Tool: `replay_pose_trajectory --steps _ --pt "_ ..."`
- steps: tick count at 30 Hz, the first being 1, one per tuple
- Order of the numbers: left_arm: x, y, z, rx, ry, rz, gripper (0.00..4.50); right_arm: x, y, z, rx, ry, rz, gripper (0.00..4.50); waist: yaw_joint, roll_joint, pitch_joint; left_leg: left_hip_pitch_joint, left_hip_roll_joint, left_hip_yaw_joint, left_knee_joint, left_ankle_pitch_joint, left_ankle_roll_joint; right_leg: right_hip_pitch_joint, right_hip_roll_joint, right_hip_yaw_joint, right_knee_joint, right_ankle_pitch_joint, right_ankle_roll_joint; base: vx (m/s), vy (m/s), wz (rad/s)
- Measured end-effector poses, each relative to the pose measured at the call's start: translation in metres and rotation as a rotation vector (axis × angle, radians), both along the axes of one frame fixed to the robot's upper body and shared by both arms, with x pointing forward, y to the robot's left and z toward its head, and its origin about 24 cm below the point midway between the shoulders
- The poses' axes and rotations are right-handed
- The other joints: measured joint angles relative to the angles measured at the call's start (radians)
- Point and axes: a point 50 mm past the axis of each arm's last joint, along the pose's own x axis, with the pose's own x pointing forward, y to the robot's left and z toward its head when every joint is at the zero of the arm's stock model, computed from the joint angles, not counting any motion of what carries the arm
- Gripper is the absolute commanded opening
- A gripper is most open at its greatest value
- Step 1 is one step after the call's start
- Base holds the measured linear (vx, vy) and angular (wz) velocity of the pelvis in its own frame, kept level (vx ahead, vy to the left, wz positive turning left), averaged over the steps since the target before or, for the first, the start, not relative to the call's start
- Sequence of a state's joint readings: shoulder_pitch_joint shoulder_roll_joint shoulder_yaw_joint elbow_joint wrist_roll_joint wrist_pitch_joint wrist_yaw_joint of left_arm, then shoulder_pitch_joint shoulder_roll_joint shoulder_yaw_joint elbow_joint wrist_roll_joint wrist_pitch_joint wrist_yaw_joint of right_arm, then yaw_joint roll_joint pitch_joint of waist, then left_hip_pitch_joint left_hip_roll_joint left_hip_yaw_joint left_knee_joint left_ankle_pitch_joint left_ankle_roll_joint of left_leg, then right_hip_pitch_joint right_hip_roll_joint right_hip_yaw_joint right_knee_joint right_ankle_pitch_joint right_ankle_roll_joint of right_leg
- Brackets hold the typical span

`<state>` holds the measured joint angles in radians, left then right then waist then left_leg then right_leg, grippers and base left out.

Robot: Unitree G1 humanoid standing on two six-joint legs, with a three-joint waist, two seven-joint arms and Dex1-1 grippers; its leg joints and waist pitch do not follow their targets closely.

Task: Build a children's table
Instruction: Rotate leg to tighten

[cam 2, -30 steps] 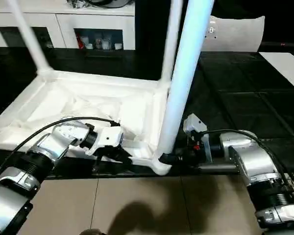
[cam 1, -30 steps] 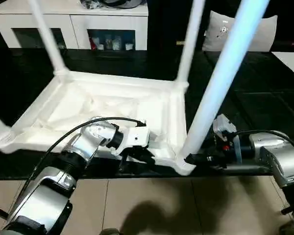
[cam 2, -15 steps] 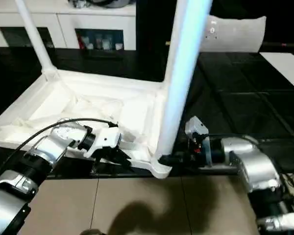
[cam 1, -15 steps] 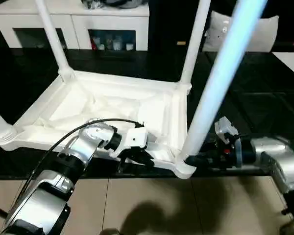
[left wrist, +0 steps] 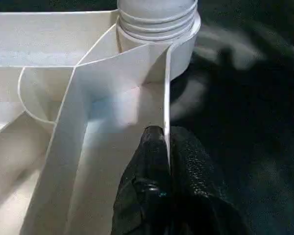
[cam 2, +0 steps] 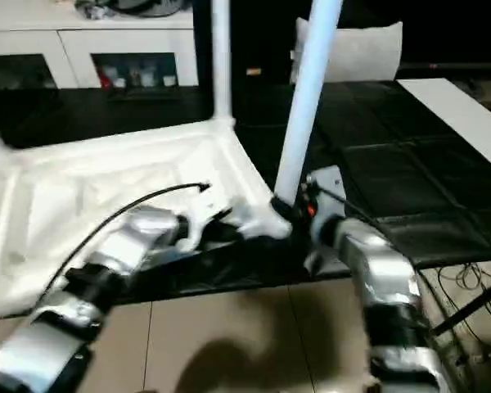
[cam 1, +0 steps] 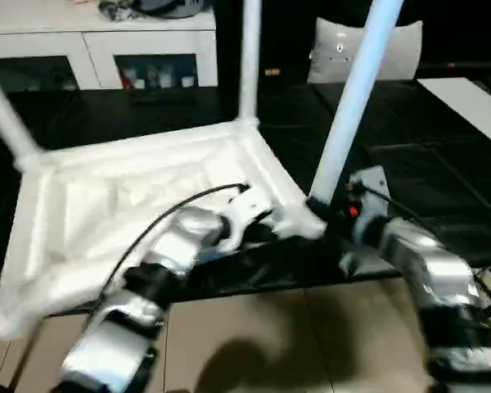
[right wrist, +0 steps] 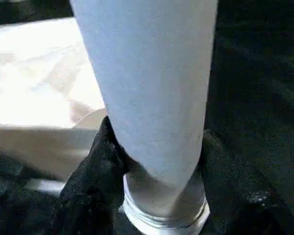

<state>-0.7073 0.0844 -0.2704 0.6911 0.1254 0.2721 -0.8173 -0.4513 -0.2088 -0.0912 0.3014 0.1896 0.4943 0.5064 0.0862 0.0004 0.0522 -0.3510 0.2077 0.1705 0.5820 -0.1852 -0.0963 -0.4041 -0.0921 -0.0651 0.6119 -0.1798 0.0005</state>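
Observation:
The children's table lies upside down on the black mat, with the tabletop's (cam 1: 106, 205) ribbed underside facing up. Its legs stand up from the corner sockets: one at the near right corner (cam 1: 353, 98), one at the far corner (cam 1: 250, 57), one at the left (cam 1: 4, 115). My left gripper (left wrist: 165, 142) is shut on the thin rim wall of the tabletop just beside the near right socket (left wrist: 159, 22). My right gripper (right wrist: 157, 161) is shut on the near right leg (right wrist: 147, 88) just above its threaded base, one black finger (right wrist: 95, 161) on each side.
A white cabinet (cam 1: 90, 49) with glass doors stands at the back. A white cushion (cam 1: 344, 49) leans behind the table and a white board (cam 1: 475, 98) lies at the right. Beige tiled floor (cam 1: 254, 344) runs along the mat's near edge. Cables (cam 2: 466, 286) trail at the right.
The tabletop has swung round on the mat, its near right corner now farther from me, with both grippers still at that corner. The camera has also shifted.

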Motion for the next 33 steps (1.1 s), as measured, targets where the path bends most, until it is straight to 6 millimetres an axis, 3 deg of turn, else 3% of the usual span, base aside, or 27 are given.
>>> replay_pose_trajectory --steps 2,5,9,13,14,20,28,29,31,33 --pt "0.0 -0.004 0.001 -0.002 -0.008 0.021 0.0 0.002 0.001 0.0 -0.004 -0.017 -0.029 1.93 0.002 0.0 0.0 0.0 0.0 0.001 -0.004 0.0 0.0 0.0 0.0 0.0 -0.001 0.002 -0.004 0.0 0.0 0.0" --pt "0.0 -0.005 0.004 0.0 -0.022 0.022 0.0 0.002 0.0 0.002 -0.003 -0.039 -0.019 2.61 0.004 0.0 0.0 -0.004 0.0 0.001 -0.006 0.001 0.003 -0.004 0.0 -0.001 -0.001 -0.001 -0.003 0.0 0.0 0.0" --pt "-0.001 -0.003 0.005 0.009 -0.033 0.001 0.0 0.0 -0.005 0.003 0.009 -0.05 0.018 2.95 0.004 0.0 0.0 -0.008 0.0 0.001 -0.006 0.003 0.007 -0.007 0.0 -0.001 -0.001 -0.001 -0.004 0.0 0.0 0.0" --pt "-0.002 0.004 0.005 0.024 -0.053 -0.045 0.0 -0.004 -0.012 0.002 -0.012 -0.061 0.108 3.14 0.005 0.0 0.0 -0.008 0.0 0.001 -0.006 0.003 0.006 -0.007 0.0 -0.001 0.0 -0.001 -0.004 0.0 0.0 0.0" --pt "-0.003 0.006 0.004 0.03 -0.058 -0.061 0.0 -0.006 -0.015 0.003 -0.019 -0.063 0.141 3.42 0.006 0.0 0.0 -0.007 0.0 0.001 -0.006 0.002 0.005 -0.007 0.0 -0.001 0.0 0.0 -0.004 0.0 0.0 0.0" --pt "-0.005 0.021 0.004 0.061 -0.091 -0.166 0.0 -0.016 -0.032 0.01 -0.073 -0.073 0.341 3.92 0.01 -0.001 0.0 -0.007 0.0 0.001 -0.003 0.001 0.003 -0.005 0.0 -0.001 0.0 0.0 -0.004 0.0 0.0 0.0" --pt "-0.012 0.036 0.005 0.104 -0.112 -0.355 0.0 -0.026 -0.043 0.013 -0.139 -0.061 0.526 4.0 0.031 -0.001 0.001 -0.007 0.0 0.0 -0.002 0.002 0.004 -0.006 0.0 -0.002 0.0 0.0 -0.004 0.0 0.0 0.0" --pt "-0.013 0.039 0.006 0.118 -0.113 -0.391 0.0 -0.028 -0.044 0.014 -0.137 -0.053 0.569 3.75 0.035 -0.002 0.001 -0.007 0.001 0.0 -0.002 0.002 0.005 -0.006 0.0 -0.002 0.0 0.0 -0.004 0.0 0.0 0.0" --pt "-0.015 0.043 0.006 0.128 -0.106 -0.434 0.0 -0.031 -0.044 0.014 -0.127 -0.04 0.622 3.75 0.039 -0.003 0.001 -0.007 0.001 0.0 0.0 0.002 0.005 -0.005 0.0 -0.002 0.0 0.0 -0.004 0.0 0.0 0.0" --pt "-0.018 0.046 0.008 0.139 -0.096 -0.491 0.0 -0.035 -0.043 0.014 -0.098 -0.016 0.687 3.42 0.046 -0.003 0.001 -0.007 0.001 0.0 0.004 0.0 0.007 -0.005 -0.001 -0.002 0.001 0.0 -0.004 0.0 0.0 0.0"
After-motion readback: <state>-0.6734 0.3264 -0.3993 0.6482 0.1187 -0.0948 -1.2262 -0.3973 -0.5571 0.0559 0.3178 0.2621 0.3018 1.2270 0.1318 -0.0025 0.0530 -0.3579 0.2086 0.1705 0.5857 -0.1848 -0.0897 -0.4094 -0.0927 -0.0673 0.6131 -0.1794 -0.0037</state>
